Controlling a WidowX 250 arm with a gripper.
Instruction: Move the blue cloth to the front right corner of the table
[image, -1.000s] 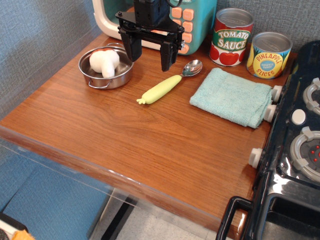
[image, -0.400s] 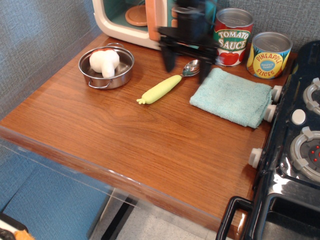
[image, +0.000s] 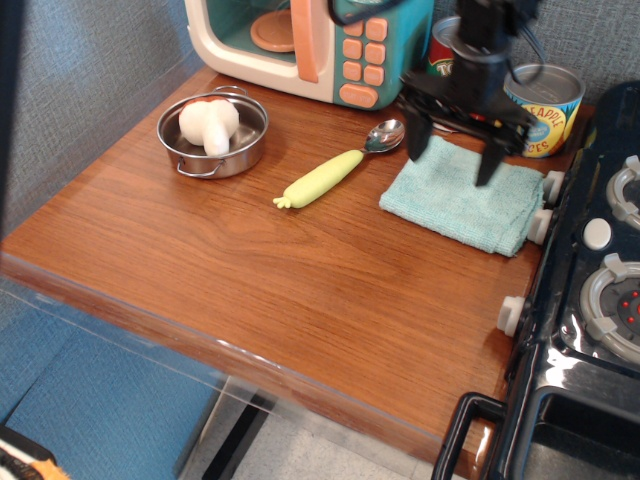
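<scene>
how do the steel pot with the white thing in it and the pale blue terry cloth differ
The round steel pot is rigid, shiny and raised-walled; the pale blue terry cloth is soft, matte, flat and roughly square. The pot sits at the table's left, holding a white item; the cloth lies at the right by the stove, under the open gripper. Both rest on the wood.

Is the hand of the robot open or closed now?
Open. The hand is above the blue cloth with its two fingers spread wide apart, nothing held between them. The cloth lies flat and folded on the table.
</scene>
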